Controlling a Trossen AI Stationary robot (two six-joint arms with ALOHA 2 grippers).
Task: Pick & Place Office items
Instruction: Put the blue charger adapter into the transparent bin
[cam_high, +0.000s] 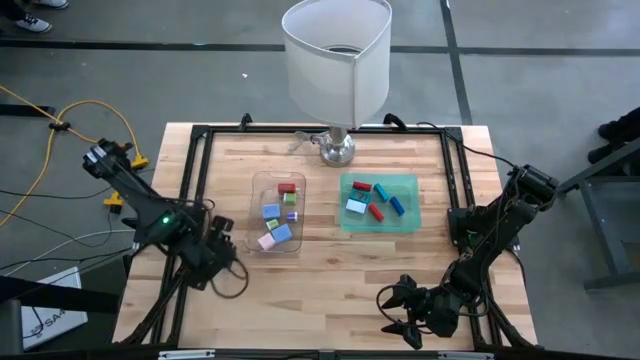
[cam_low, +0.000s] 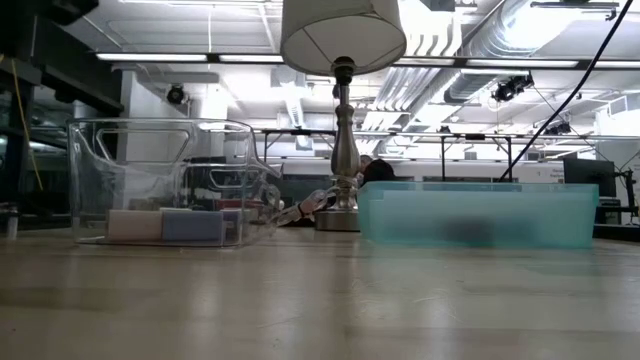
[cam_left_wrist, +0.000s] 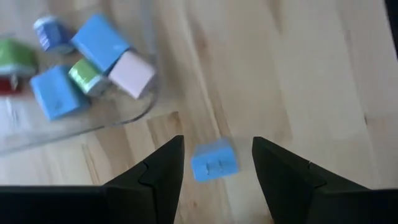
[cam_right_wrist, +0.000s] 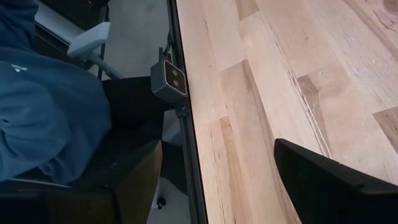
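My left gripper (cam_high: 228, 268) hangs over the bare wood just near-left of the clear tray (cam_high: 277, 180), pointing steeply down. A small blue block (cam_left_wrist: 213, 163) shows between its fingers. In the clear tray lie several office items, among them a red (cam_high: 288, 187), a pale blue (cam_high: 281, 233) and a pink one (cam_high: 266, 242). The green tray (cam_high: 380, 228) to its right holds several more in red and blue (cam_high: 397, 205). My right gripper (cam_high: 395, 312) waits open near the table's front edge, right of centre. My left gripper has the blue block (cam_left_wrist: 213, 163) below its two fingers (cam_left_wrist: 168, 174), which come from above and slant down. Thin strips of wood show on both sides of the block. The block sits slightly askew, on the table.
A lamp with a white shade (cam_high: 337, 60) stands at the table's far edge, behind the two trays. A black frame (cam_high: 195, 200) runs round the tabletop. A person's blue sleeve (cam_right_wrist: 43, 106) shows beyond the table's edge. Bare wood lies in front of both trays.
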